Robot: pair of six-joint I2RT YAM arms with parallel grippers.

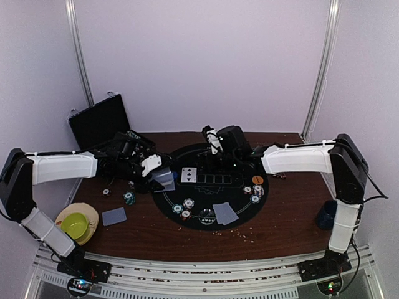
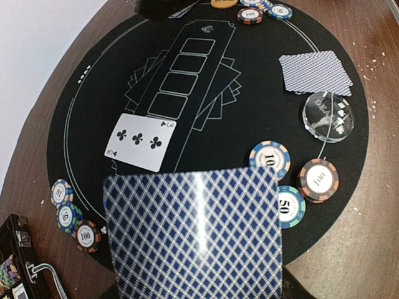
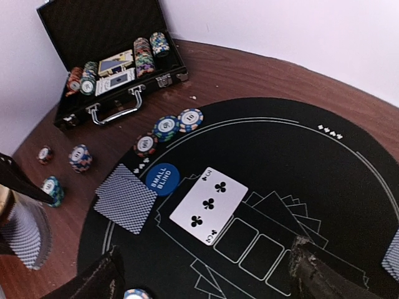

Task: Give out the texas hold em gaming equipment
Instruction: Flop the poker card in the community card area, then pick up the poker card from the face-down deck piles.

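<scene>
My left gripper is shut on a stack of blue-diamond-backed playing cards that fills the lower left wrist view and hides its fingers. It hovers at the left edge of the round black mat. A three of clubs lies face up in the first card box. My right gripper hangs open and empty just past that card. A blue small-blind disc and face-down cards lie beside it. More face-down cards and striped chips rest on the mat.
An open black case with chips and cards stands at the back left. Loose chip stacks sit on the wood near it. A clear disc, an orange disc, a green bowl and a blue mug are also here.
</scene>
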